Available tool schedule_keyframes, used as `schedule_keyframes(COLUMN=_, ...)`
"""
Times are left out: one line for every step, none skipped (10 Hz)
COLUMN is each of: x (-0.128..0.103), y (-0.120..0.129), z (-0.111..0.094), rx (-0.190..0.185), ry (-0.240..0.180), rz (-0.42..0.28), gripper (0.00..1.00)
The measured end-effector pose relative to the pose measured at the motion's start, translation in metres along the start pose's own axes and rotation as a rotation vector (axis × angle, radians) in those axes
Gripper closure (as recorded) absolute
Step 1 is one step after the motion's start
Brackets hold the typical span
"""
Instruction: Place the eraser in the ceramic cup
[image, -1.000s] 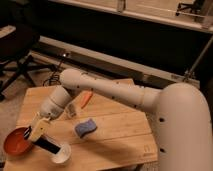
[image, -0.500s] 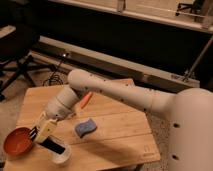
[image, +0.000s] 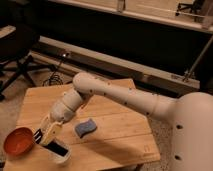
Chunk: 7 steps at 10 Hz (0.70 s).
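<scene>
The white ceramic cup (image: 60, 154) stands near the front left edge of the wooden table (image: 120, 137). A dark block, the eraser (image: 59, 148), is held in my gripper at the cup's mouth. My gripper (image: 44, 136) is just up and left of the cup, between it and the orange bowl. It still holds the eraser.
An orange-red bowl (image: 19, 142) sits at the front left corner, beside the cup. A blue wavy sponge (image: 85, 128) lies right of the gripper. My white arm (image: 125, 97) crosses the table's middle. An office chair (image: 15, 55) stands left of the table.
The eraser is still held at the cup's mouth. The arm's elbow has swung a little to the right, and the gripper stays beside the cup.
</scene>
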Motion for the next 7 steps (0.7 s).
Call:
schedule_keyframes(x=0.004, y=-0.001, z=0.004, rx=-0.018, ry=-0.007, rz=-0.002, gripper=1.00)
schedule_keyframes(x=0.009, y=-0.004, z=0.008, rx=-0.035, ry=-0.015, rz=-0.004, gripper=1.00)
schedule_keyframes(x=0.013, y=-0.005, z=0.009, rx=-0.045, ry=-0.015, rz=-0.005, gripper=1.00)
schedule_keyframes(x=0.018, y=-0.007, z=0.011, rx=-0.055, ry=-0.016, rz=-0.009, gripper=1.00)
schedule_keyframes(x=0.020, y=-0.008, z=0.012, rx=-0.062, ry=-0.015, rz=-0.014, gripper=1.00)
schedule_keyframes(x=0.022, y=-0.009, z=0.014, rx=-0.070, ry=-0.014, rz=-0.022, gripper=1.00)
schedule_keyframes(x=0.023, y=-0.010, z=0.014, rx=-0.076, ry=-0.014, rz=-0.029, gripper=1.00)
